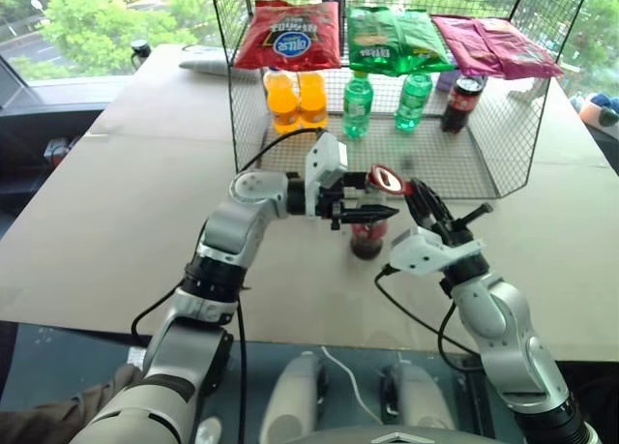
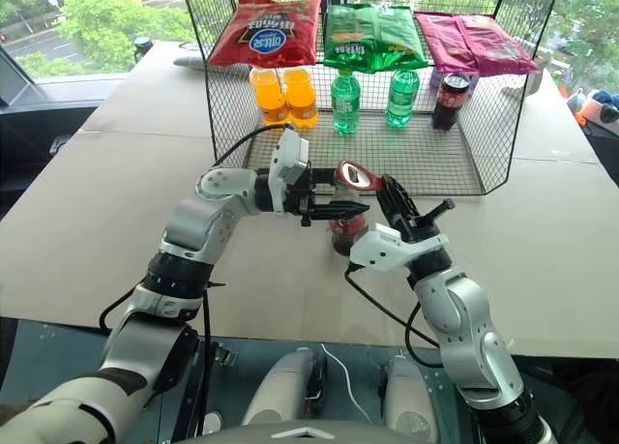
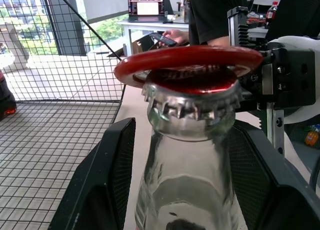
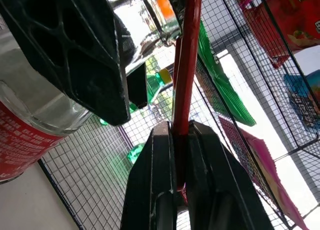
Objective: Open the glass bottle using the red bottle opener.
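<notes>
Glass bottle: the glass bottle (image 1: 368, 237) stood upright on the surface (image 1: 116, 222), between the two hands, its crown cap (image 3: 192, 102) on.
Left hand: the left hand (image 1: 366, 213) reached in level from the bottle's left, its two black fingers (image 3: 100, 185) spread to either side of the clear neck; the left wrist view showed them close beside the glass, but whether they pressed on it could not be told.
Right hand: the right hand (image 1: 418, 200) came up from the bottle's right, its fingers (image 4: 152, 190) pressed together on the handle of the red bottle opener (image 1: 388, 180).
Opener: the ring head lay flat over the top of the cap, resting on it, with the handle running back into the right hand.
Beyond the hands: a wire mesh rack (image 1: 484, 163) stood on the surface just past the bottle.
Rack floor: two orange drink bottles (image 1: 297, 100), two green plastic bottles (image 1: 385, 103) and a dark cola bottle with a red cap (image 1: 461, 103) stood in a row.
Rack top: a red snack bag (image 1: 288, 33), a green one (image 1: 398, 40) and a pink one (image 1: 495, 45) lay side by side.
Farthest: a person (image 3: 210, 14) in a dark top sat by a laptop (image 3: 146, 3) on a white table.
</notes>
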Tool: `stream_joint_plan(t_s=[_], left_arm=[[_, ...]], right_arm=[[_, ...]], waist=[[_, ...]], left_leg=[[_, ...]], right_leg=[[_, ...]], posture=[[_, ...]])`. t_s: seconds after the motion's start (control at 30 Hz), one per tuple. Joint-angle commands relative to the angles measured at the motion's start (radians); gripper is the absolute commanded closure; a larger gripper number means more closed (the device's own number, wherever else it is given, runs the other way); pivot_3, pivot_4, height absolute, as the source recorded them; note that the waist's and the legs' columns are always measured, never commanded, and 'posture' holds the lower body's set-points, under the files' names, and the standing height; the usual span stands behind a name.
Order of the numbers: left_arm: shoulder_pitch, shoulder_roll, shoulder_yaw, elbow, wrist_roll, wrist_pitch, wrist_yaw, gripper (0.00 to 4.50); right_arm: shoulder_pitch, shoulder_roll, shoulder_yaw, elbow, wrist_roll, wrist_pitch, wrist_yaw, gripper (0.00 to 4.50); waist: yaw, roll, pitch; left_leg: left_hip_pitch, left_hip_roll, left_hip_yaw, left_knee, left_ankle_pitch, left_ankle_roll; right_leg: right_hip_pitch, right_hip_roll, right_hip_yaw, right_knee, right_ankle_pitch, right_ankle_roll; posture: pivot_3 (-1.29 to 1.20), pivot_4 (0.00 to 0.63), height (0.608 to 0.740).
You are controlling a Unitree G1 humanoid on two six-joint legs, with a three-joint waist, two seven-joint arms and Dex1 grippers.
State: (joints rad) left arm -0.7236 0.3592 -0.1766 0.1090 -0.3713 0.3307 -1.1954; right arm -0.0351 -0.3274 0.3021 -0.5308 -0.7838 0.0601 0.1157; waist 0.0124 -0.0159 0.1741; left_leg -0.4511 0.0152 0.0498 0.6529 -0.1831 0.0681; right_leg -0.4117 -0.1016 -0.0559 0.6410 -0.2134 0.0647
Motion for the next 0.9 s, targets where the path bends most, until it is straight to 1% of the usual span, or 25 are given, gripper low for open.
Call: stream_joint_plan(t_s=[0.03, 0.33, 0.67, 0.73, 0.83, 0.9], left_arm=[[-0.008, -0.001, -0.004, -0.001, 0.007, -0.021, 0.0, 1.78], [-0.01, -0.006, -0.012, 0.006, 0.012, -0.029, 0.002, 1.78], [-0.011, -0.008, -0.019, 0.014, 0.017, -0.041, -0.002, 1.78], [-0.011, -0.011, -0.018, 0.016, 0.018, -0.044, 0.0, 1.78], [-0.009, -0.012, -0.018, 0.014, 0.019, -0.046, 0.0, 1.78], [-0.009, -0.011, -0.017, 0.011, 0.018, -0.045, 0.001, 1.78]], right_arm=[[0.02, -0.007, 0.007, 0.045, -0.036, 0.012, 0.023, 4.5], [0.039, -0.023, -0.007, 0.037, -0.049, -0.006, 0.035, 4.5], [0.011, -0.101, -0.073, -0.015, -0.023, 0.001, 0.155, 4.5], [0.03, -0.082, -0.084, -0.012, 0.007, 0.014, 0.154, 4.5], [0.052, -0.066, -0.067, 0.007, 0.014, 0.003, 0.138, 4.5], [0.06, -0.029, -0.065, 0.014, 0.036, 0.016, 0.12, 4.5]], waist=[[0.0, 0.0, 0.0], [0.0, 0.0, -0.001], [0.0, 0.0, -0.001], [0.002, 0.0, -0.001], [0.001, 0.0, -0.001], [0.001, 0.0, -0.001]], left_leg=[[0.0, 0.0, 0.0, 0.0, 0.0, 0.0], [0.0, 0.001, 0.0, 0.0, 0.0, 0.0], [0.0, 0.001, 0.0, 0.0, 0.0, 0.0], [0.0, 0.001, 0.0, 0.0, 0.0, 0.0], [0.0, 0.001, 0.0, 0.0, 0.0, 0.0], [0.0, 0.001, 0.0, 0.0, 0.0, 0.0]], right_leg=[[0.0, 0.0, 0.0, 0.0, 0.0, 0.0], [0.0, 0.0, 0.0, 0.0, 0.0, 0.0], [0.0, 0.0, 0.0, 0.0, 0.0, 0.0], [0.0, 0.0, 0.0, 0.0, 0.0, 0.0], [0.0, 0.0, 0.0, 0.0, 0.0, 0.0], [0.0, 0.0, 0.0, 0.0, 0.0, 0.0]], posture=[[0.0, 0.15, 0.74], [0.0, 0.15, 0.74], [0.0, 0.15, 0.74], [0.0, 0.15, 0.74], [0.0, 0.15, 0.74], [0.0, 0.15, 0.74]])
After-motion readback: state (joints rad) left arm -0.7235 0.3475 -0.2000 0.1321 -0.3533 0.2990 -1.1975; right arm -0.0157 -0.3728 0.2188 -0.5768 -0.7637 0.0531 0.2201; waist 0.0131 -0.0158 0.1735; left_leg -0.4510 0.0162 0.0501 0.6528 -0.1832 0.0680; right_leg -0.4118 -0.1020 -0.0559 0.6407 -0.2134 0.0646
